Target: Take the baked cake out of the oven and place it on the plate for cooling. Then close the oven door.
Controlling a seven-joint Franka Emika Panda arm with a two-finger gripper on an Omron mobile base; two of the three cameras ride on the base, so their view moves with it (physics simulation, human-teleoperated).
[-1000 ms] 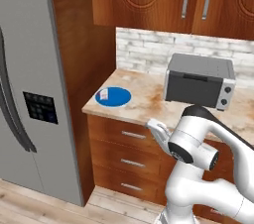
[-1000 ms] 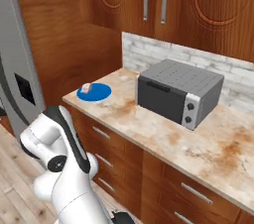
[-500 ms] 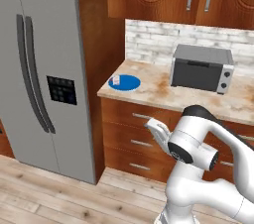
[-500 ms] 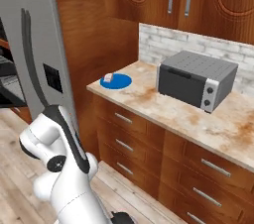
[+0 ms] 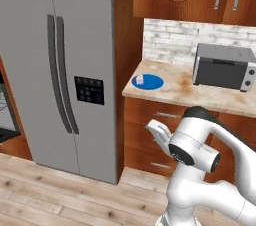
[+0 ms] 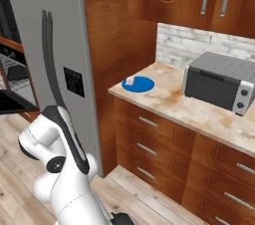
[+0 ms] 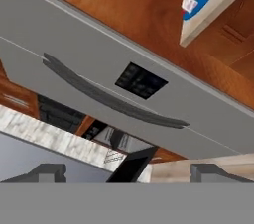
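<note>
The whole picture has slid since a moment ago, because the robot's base has driven back and turned left: the big grey fridge (image 5: 75, 70) now looms close and the silver toaster oven (image 5: 225, 66) sits farther off, so I think the robot is heading for the oven (image 6: 12, 69) to shut its black oven door (image 6: 15, 102), which hangs open at the far left. The small whitish cake (image 5: 140, 79) already sits on the flat, round, shiny blue plate (image 5: 150, 82) on the speckled stone surface (image 5: 200, 95). The gripper (image 7: 129, 171) is wide open and holds nothing
</note>
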